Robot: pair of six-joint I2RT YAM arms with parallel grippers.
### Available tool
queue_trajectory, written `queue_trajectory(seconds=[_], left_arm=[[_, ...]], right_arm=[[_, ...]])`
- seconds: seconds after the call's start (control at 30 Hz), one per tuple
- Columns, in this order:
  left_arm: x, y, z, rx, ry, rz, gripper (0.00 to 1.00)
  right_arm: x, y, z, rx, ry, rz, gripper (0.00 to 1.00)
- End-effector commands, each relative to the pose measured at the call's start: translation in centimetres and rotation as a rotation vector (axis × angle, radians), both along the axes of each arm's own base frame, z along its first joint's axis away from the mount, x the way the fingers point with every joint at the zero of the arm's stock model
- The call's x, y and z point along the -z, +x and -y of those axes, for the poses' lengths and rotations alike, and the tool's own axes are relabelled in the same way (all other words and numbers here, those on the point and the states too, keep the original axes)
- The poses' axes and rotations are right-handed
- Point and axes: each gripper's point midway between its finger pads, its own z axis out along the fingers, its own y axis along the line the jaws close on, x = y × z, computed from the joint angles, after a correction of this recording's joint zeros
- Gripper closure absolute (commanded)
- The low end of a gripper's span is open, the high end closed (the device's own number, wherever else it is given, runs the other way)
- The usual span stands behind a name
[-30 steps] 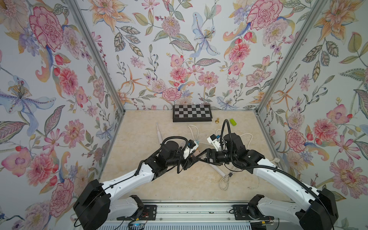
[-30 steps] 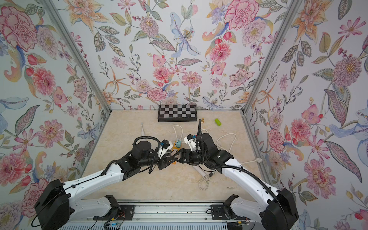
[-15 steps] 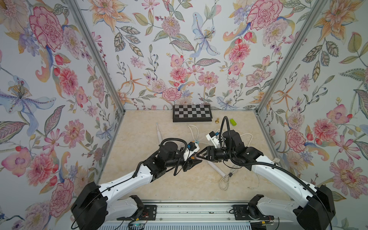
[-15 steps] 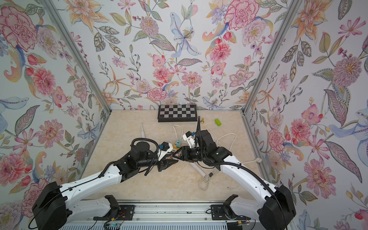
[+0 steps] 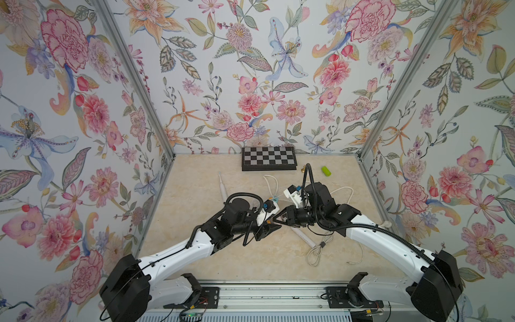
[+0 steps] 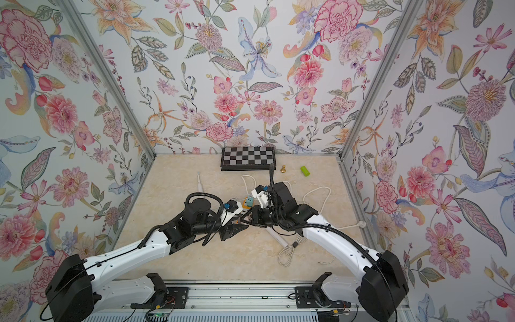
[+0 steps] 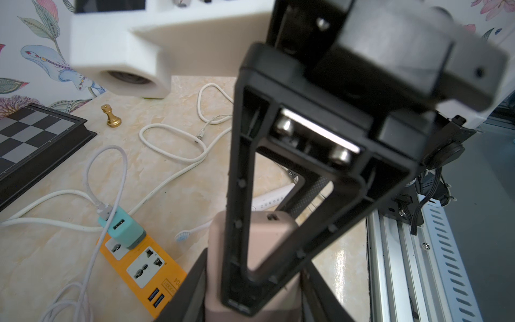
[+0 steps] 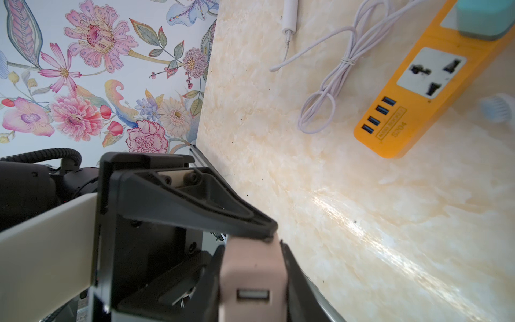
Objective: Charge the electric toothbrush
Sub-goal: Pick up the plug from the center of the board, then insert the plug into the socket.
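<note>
A pink USB charger adapter [image 7: 267,245] hangs above the table's middle, held from both sides. My left gripper [image 7: 253,281] is shut on it, and my right gripper [image 8: 253,278] is shut on its other end, USB port [image 8: 253,295] facing the right wrist camera. In both top views the two grippers [image 5: 278,226] [image 5: 274,220] meet tip to tip. The white electric toothbrush [image 5: 302,237] lies on the table under the right arm, its brush head [image 7: 182,236] near the orange power strip [image 7: 145,267]. Another white toothbrush [image 5: 222,186] lies at the far left.
A teal adapter [image 7: 122,228] with a white cable [image 7: 172,145] is plugged into the power strip. A bundled white cable [image 5: 315,252] lies near the front right. At the back stand a chessboard [image 5: 268,158], a gold chess piece [image 7: 111,115] and a green object [image 5: 326,171].
My right gripper's jaws have closed from wide open onto the pink adapter that the left gripper holds. Both arms have barely moved.
</note>
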Motion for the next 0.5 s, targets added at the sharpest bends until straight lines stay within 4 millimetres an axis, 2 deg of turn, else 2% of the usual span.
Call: queue_trajectory(seconds=[0.0,0.1,0.2,0.27,0.47], left_arm=[[-1.2,0.5,-0.6,-0.063,-0.019,0.036,0.42],[-1.3,1.6,-2.7,-0.214,-0.060,0.050,0.19],[-0.6,2.6,-5.3,-0.383,-0.104,0.031,0.09],[-0.1,2.4,-6.3,-0.424,-0.129,0.010,0.02],[1.9,3.7,-9.8,-0.662,-0.141,-0.069,0.01]], right_arm=[[-1.0,1.4,0.3,0.059,-0.028,0.067,0.89],[0.4,3.1,2.3,0.188,-0.166,0.079,0.88],[1.3,4.9,3.9,0.317,-0.290,0.105,0.87],[2.0,6.0,4.6,0.396,-0.355,0.111,0.85],[4.5,8.4,4.3,0.560,-0.488,0.110,0.84]])
